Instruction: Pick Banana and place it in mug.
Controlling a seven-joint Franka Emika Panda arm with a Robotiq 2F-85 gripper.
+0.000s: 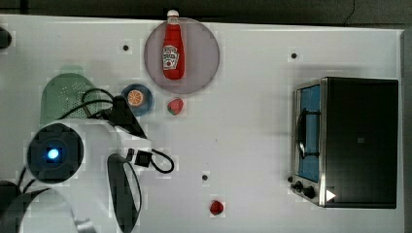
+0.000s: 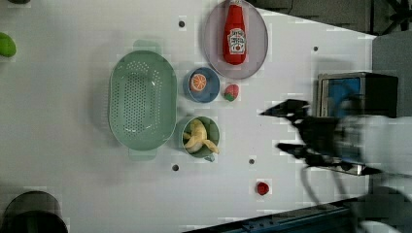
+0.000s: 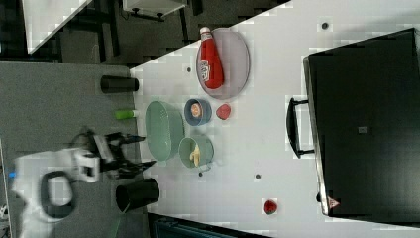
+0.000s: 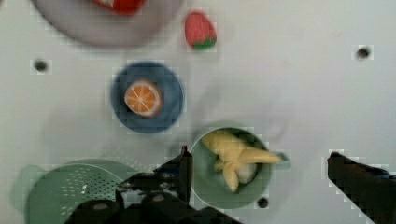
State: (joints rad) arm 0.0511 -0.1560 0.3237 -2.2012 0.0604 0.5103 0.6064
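Yellow peeled banana (image 2: 199, 137) lay inside the mint-green mug (image 2: 186, 127), curled across the bowl, its longest peel tip pointing toward the mug's small handle at about five o'clock in the left view. The mug stood on the white desk (image 2: 73, 145), touching or just beside the green colander (image 2: 142, 99) at its nine o'clock. At the mug's twelve o'clock sat a dark-blue dish (image 2: 210, 91) holding an orange slice (image 2: 198, 82), with a strawberry (image 2: 231, 91) just beside it.

End effector (image 2: 286, 130): released, fingers spread wide, carrying nothing. It hung well apart from the mug, at the mug's three o'clock in the left view. In the wrist view the mug (image 4: 203, 186) appeared between the two dark fingers, banana (image 4: 236, 158) within.

Judged status: placement looked complete; the only move left would be a retreat clear of the mug, with no regrasp needed.
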